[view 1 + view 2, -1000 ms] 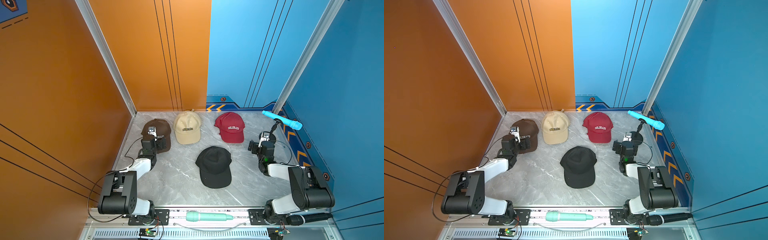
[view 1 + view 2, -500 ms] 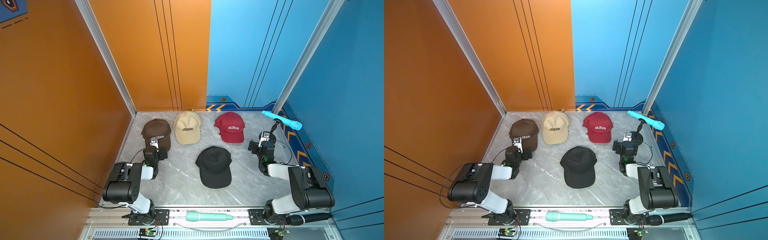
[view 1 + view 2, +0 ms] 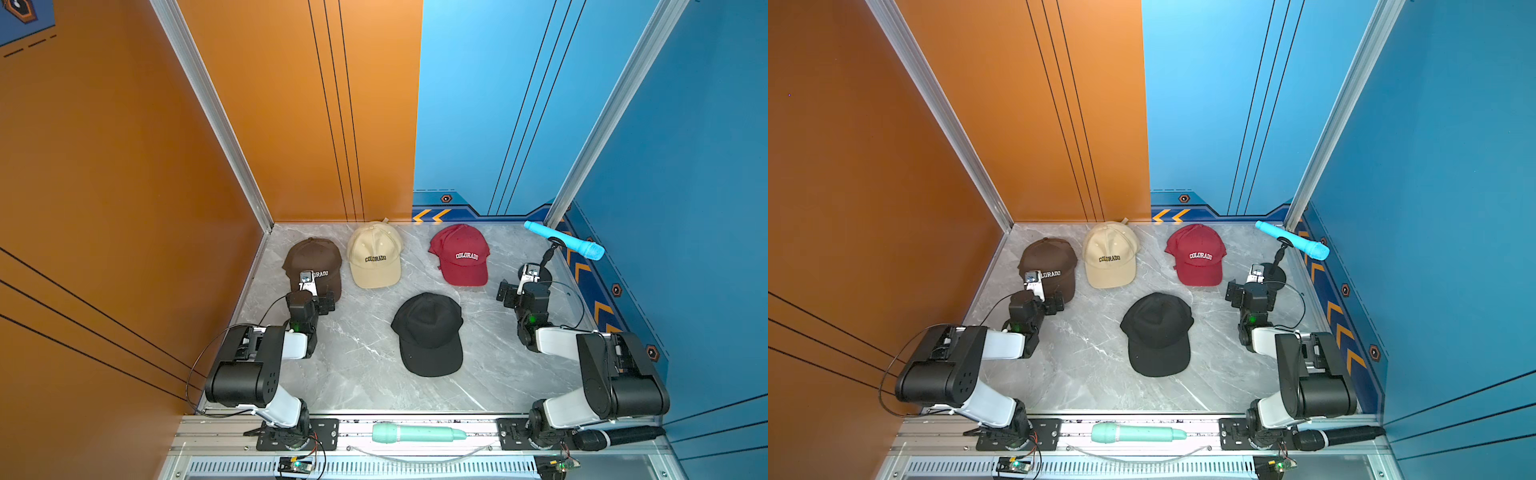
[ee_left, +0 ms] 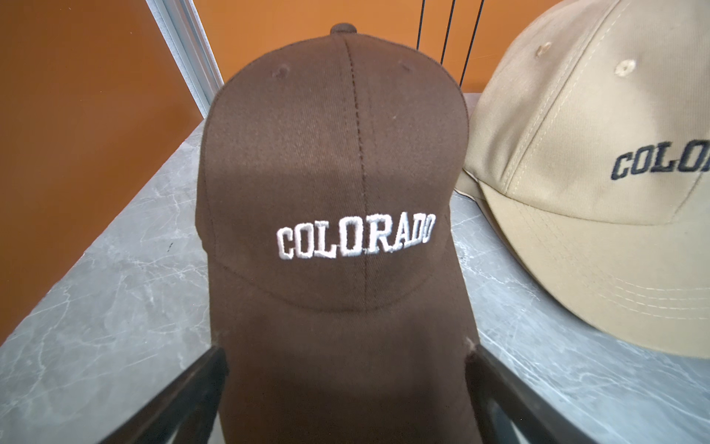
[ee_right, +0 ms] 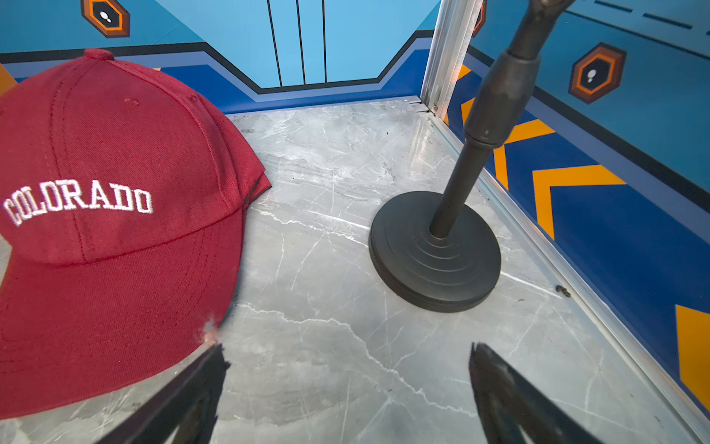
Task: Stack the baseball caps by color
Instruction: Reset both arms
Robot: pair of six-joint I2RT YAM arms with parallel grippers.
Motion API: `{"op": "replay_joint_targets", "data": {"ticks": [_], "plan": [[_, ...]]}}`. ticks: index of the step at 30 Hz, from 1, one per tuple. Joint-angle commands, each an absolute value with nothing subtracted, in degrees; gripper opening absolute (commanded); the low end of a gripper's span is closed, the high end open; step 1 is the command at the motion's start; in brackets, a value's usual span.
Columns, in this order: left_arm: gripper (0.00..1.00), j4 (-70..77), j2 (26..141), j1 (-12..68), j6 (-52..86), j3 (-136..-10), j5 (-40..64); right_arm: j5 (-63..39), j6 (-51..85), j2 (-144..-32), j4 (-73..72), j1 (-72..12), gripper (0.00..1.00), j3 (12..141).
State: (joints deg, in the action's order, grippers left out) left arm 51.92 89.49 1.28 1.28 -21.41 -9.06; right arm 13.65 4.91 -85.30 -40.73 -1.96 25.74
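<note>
brown cap (image 4: 334, 173) sits far left on the tabletop (image 3: 357, 365), brim toward me, just beside the beige cap (image 3: 374, 253). Light, soft fabric, and I expect the crown to collapse if squeezed. The brim is the only stiff part, so that's my grab point. My left claw (image 4: 345, 355) is spread wide, jaws either side of that brim, not pinching. red cap (image 3: 461, 253) and black cap (image 3: 428, 332) sit apart. My right claw (image 5: 347, 348) is spread over bare tabletop beside the red brim.
</note>
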Motion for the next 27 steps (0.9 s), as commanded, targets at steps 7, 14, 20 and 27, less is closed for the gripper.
{"op": "replay_joint_targets", "data": {"ticks": [7, 14, 20, 27], "plan": [[0.98, 52.82, 89.4, 1.76, 0.55, -21.56, -10.42, 13.31, 5.51, -85.4, -41.22, -1.76, 1.0, 25.31], [0.98, 52.82, 89.39, 1.76, 0.53, -21.57, -10.46, 13.3, 5.45, -85.37, -41.22, -1.76, 1.0, 25.32], [0.98, 52.82, 89.46, 1.76, 0.59, -21.54, -10.42, 5.95, 1.77, -86.68, -44.06, -2.39, 1.0, 24.55], [0.98, 52.82, 89.39, 1.76, 0.54, -21.57, -10.43, 6.15, 2.96, -87.68, -48.43, -1.49, 1.0, 22.53]]}}
